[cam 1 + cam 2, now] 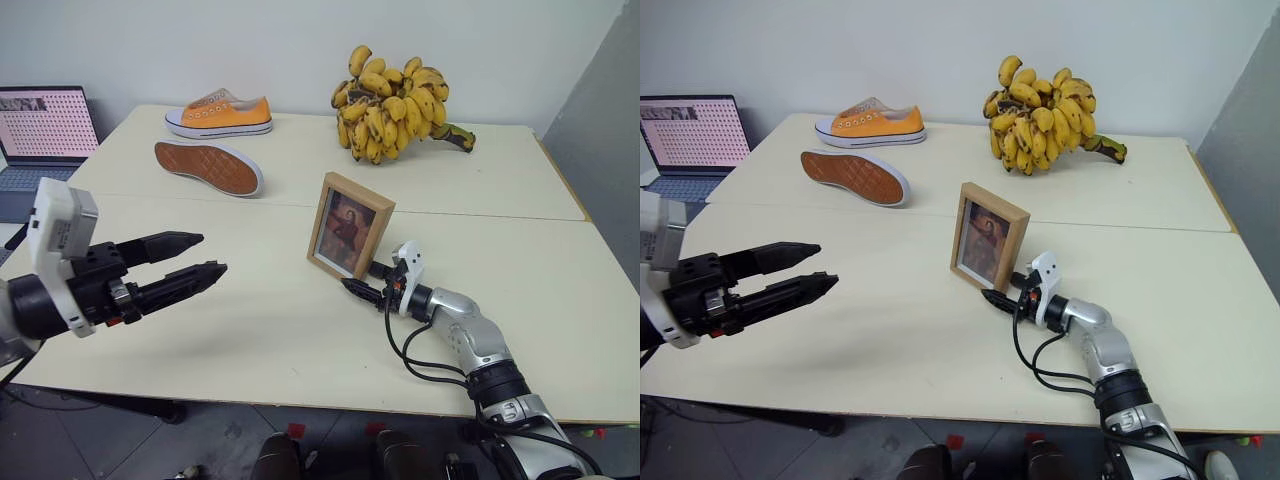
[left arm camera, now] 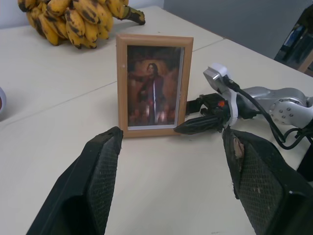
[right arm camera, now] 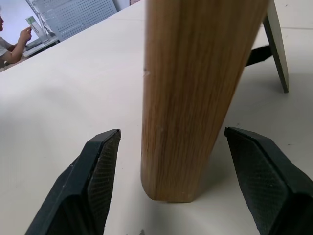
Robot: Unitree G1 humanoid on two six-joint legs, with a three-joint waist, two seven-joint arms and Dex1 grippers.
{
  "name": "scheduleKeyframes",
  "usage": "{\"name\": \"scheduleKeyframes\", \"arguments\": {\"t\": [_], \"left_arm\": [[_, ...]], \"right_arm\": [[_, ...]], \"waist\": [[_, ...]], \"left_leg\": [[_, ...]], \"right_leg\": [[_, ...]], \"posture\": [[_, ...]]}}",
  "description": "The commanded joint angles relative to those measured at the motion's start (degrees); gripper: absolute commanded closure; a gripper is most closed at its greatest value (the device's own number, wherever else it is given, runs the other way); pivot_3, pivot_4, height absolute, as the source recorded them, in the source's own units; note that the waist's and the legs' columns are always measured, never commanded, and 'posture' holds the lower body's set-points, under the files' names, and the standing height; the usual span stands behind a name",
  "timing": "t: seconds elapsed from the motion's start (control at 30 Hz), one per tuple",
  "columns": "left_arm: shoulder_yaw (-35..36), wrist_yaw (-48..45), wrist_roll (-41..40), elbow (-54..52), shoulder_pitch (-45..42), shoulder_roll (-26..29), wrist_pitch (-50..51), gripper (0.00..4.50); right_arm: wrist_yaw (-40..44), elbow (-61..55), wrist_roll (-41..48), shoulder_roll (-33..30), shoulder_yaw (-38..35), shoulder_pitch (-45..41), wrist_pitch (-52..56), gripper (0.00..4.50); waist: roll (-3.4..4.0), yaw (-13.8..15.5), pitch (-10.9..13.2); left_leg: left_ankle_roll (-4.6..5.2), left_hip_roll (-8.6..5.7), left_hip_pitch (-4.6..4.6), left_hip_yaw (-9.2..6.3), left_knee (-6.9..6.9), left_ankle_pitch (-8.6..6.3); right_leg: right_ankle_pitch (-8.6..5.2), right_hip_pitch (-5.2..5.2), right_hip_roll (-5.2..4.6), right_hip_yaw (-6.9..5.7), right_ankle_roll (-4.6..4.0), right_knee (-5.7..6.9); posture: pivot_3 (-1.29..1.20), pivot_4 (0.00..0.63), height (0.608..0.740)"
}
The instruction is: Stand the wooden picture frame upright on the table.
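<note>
Wooden picture frame (image 1: 348, 225) standing upright near middle of table (image 1: 250, 330), easel leg propping it behind. My right gripper (image 1: 366, 282) sitting at frame's lower corner, fingers (image 3: 100, 171) spread wide either side of its edge, gripping nothing. My left gripper (image 1: 190, 265) hovering well apart, fingers parted, empty.

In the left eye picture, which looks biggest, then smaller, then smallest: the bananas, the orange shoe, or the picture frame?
1. The bunch of bananas looks biggest.
2. The wooden picture frame looks smaller.
3. The orange shoe looks smallest.
</note>
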Motion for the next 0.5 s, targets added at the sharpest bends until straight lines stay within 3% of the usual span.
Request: {"name": "scheduleKeyframes", "arguments": {"t": [0.03,0.3,0.5], "left_arm": [[-2.14,2.41,2.34,-1.31,-1.38,-1.07,-3.52,1.03],[-8.86,1.99,7.89,0.40,-3.39,-2.78,-7.77,1.03],[-10.50,0.40,7.40,2.14,-6.14,-2.14,-7.95,1.03]], "right_arm": [[1.77,-7.16,-0.03,-3.32,-0.10,1.22,2.55,0.95],[12.98,-27.62,5.49,-24.76,-4.79,7.34,13.60,0.95],[13.53,-30.57,7.65,-30.61,-8.63,2.80,15.81,0.95]], "waist": [[-0.03,-0.04,-0.01],[0.07,0.51,0.05],[0.04,-0.19,0.04]], "left_leg": [[0.00,0.01,-0.03,-0.02,0.00,0.00],[0.00,-0.02,-0.13,0.00,0.03,0.00],[0.02,0.04,-0.10,0.02,0.04,0.01]], "right_leg": [[0.00,-0.02,0.01,-0.02,0.00,-0.01],[-0.01,-0.06,-0.01,0.02,0.04,-0.07],[-0.05,-0.09,0.07,0.07,0.11,-0.06]], "posture": [[0.00,0.150,0.740],[0.00,0.150,0.740],[0.00,0.150,0.740]]}}
